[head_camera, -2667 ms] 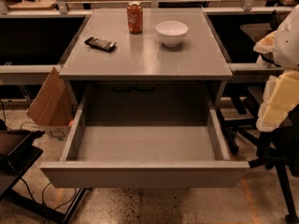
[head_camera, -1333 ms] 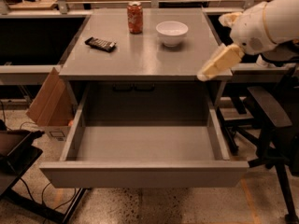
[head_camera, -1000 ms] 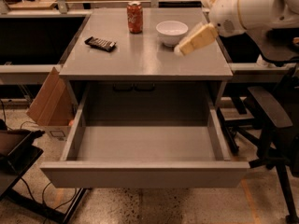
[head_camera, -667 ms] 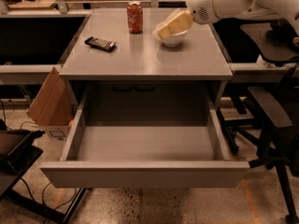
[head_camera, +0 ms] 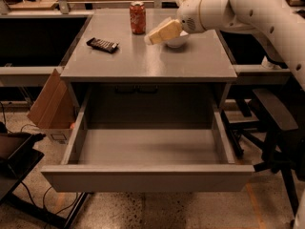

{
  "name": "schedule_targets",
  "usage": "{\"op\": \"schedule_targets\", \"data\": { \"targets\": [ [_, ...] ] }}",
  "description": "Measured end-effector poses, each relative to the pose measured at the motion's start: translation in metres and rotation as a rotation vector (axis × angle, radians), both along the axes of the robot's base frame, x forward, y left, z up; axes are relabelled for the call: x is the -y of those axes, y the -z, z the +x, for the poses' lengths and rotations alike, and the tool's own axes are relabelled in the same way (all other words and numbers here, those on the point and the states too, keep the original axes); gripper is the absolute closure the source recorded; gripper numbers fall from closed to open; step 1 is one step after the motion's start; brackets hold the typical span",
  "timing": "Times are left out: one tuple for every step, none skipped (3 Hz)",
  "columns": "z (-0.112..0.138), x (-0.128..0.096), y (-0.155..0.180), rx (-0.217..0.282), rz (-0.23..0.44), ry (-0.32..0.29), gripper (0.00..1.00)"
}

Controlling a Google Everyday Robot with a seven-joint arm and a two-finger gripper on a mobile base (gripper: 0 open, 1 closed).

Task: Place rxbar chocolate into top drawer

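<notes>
The rxbar chocolate (head_camera: 102,45), a dark flat bar, lies on the grey table top near the left edge. The top drawer (head_camera: 147,176) stands pulled wide open below the table, its grey floor bare. My gripper (head_camera: 150,38) is over the table, to the right of the bar and the red soda can (head_camera: 137,17). The white arm reaches in from the upper right and covers most of a white bowl (head_camera: 177,42).
A cardboard box (head_camera: 47,104) leans at the table's left side. A dark chair (head_camera: 271,123) stands to the right of the drawer. Dark shelving sits on both sides of the table. A black stand (head_camera: 14,151) is at the lower left.
My arm has swung in from the right side and moved left across the table top, passing over the bowl toward the can and the bar. The bar, can and drawer have not moved.
</notes>
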State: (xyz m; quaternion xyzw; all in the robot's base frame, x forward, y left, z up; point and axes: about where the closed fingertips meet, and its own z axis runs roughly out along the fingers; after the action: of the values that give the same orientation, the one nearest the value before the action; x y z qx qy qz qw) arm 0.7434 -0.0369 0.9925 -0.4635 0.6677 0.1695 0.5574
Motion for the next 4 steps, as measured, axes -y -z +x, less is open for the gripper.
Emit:
{"op": "schedule_targets", "data": {
  "targets": [
    [0.037, -0.031, 0.026, -0.033, 0.073, 0.009, 0.0],
    [0.066, -0.063, 0.046, -0.066, 0.109, -0.008, 0.0],
    [0.089, -0.117, 0.07, -0.108, 0.077, -0.064, 0.0],
    [0.101, -0.151, 0.091, -0.142, 0.012, -0.089, 0.0]
  ]
}}
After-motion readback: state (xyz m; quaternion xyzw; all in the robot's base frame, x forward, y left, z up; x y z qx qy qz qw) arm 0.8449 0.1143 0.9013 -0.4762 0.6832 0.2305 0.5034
